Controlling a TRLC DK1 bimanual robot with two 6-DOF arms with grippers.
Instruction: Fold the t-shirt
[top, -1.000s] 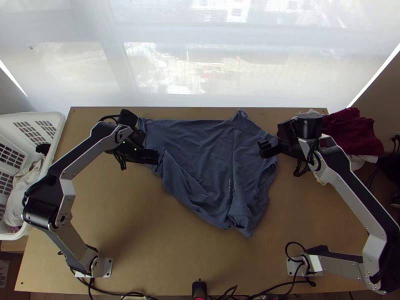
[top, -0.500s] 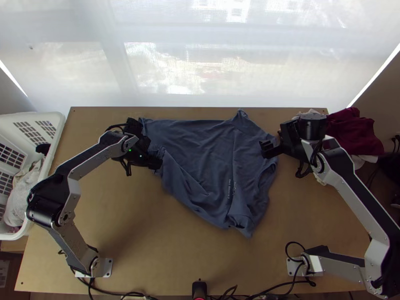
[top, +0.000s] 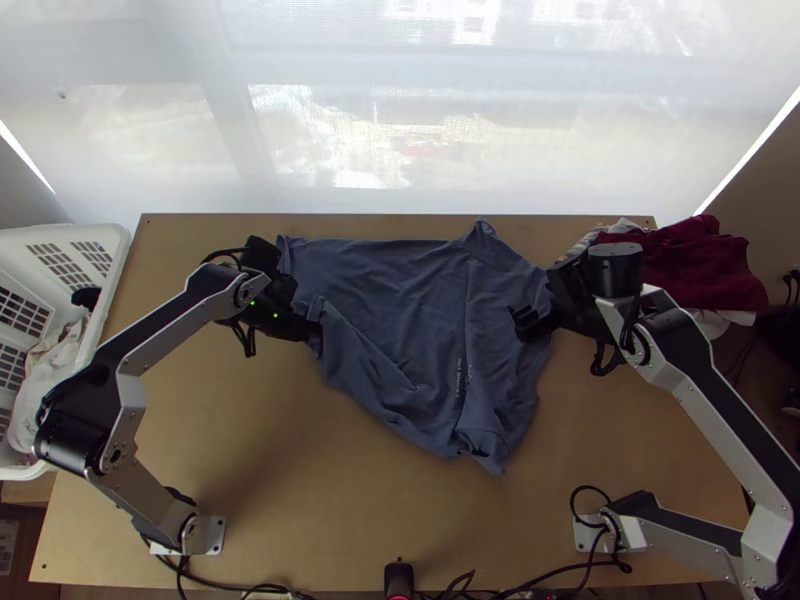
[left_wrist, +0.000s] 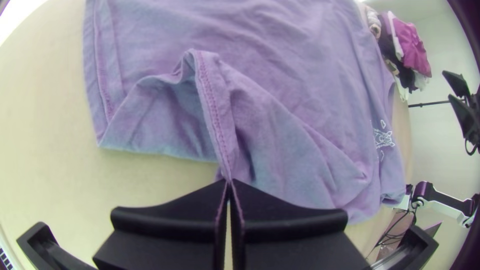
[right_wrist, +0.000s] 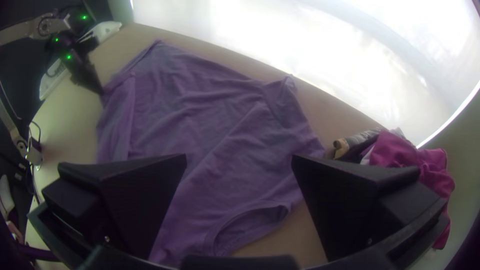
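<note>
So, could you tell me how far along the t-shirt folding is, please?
Little looks done: the t-shirt lies mostly spread, one side rumpled. In hand, the left gripper pinches a stitched edge; the right gripper is open above the cloth. Remaining: apparently all the folds.

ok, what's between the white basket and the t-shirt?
In the top view, the left arm, with bare tabletop on either side of it, lies between the basket and the t-shirt.
</note>
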